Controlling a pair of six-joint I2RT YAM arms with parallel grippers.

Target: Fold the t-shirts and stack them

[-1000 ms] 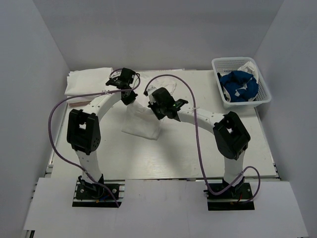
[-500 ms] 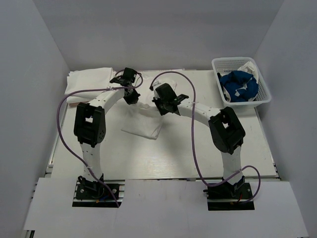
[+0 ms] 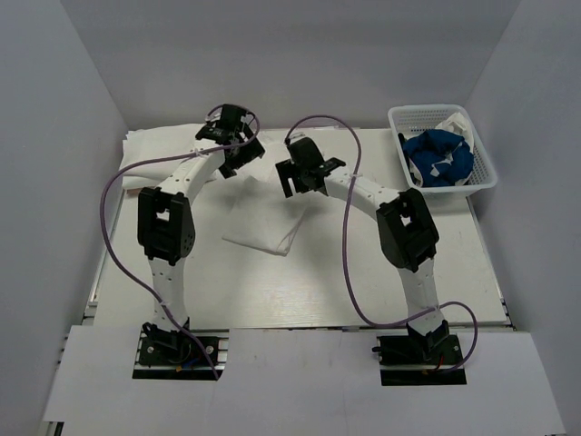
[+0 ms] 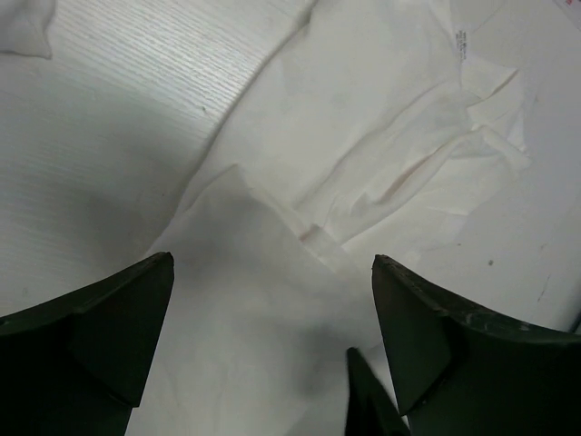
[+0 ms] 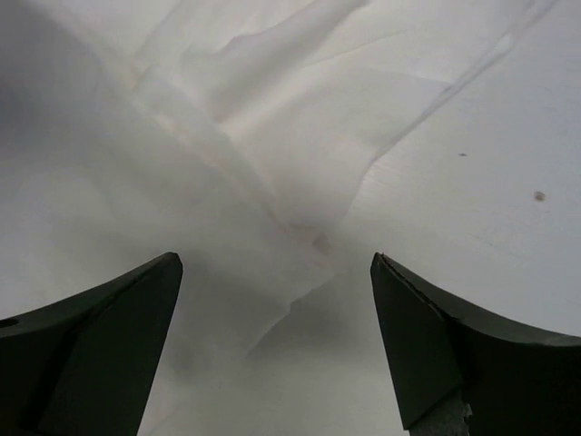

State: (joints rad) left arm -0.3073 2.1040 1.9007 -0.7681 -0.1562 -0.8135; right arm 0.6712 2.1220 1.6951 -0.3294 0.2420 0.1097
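Observation:
A white t-shirt lies partly folded on the table's middle; it fills the left wrist view and the right wrist view. My left gripper hangs open above the shirt's far left part, nothing between its fingers. Just to the right, my right gripper is also open over the shirt's right edge and holds nothing. Folded white t-shirts are stacked at the back left. A royal blue t-shirt lies bunched in the basket.
The white lattice basket stands at the back right corner, with white cloth beside the blue shirt in it. Grey walls close in the table on the left, back and right. Purple cables loop off both arms.
Both grippers went from shut to open and let go of the white t-shirt. Both arms moved toward the back of the table, and the shirt dropped flat.

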